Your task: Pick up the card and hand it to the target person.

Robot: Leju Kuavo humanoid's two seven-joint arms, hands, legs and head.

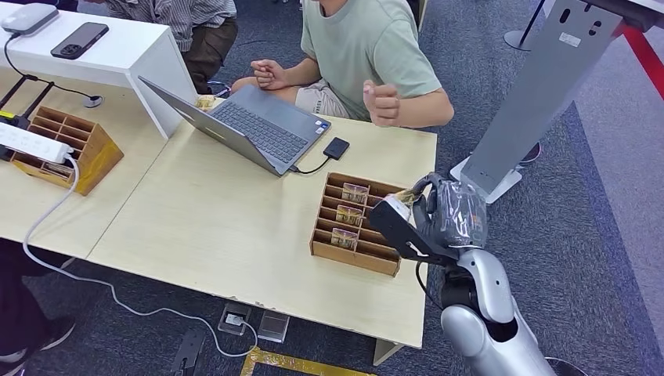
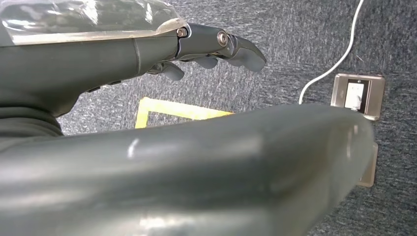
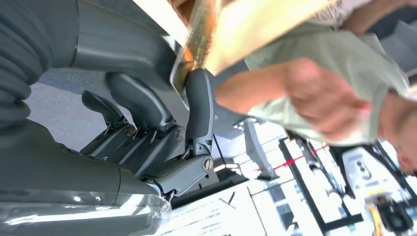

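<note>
table [image 1: 219, 227]: pale, matt wood-look top. slotted tray [image 1: 354, 258]: brown wood or board, matt. laptop [image 1: 262, 125]: smooth grey metal-look shell. right hand [image 1: 427, 215]: dark matt plastic, wrapped in glossy clear film. card [image 3: 246, 29]: glossy, yellowish. floor [image 2: 295, 54]: rough grey carpet.

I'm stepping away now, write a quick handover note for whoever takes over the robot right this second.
Right hand: raised beside the card holder on the table, pinching a card between thumb and a finger.
Left hand: hanging over the carpet, fingers loosely curled, holding nothing.
Three more cards stand in the holder's slots.
Done: card picked up and out of the holder.
Left: carry it across to the person in the green shirt, seated at the far side of the table, whose fist is up near the table edge, and release once they take it.
</note>
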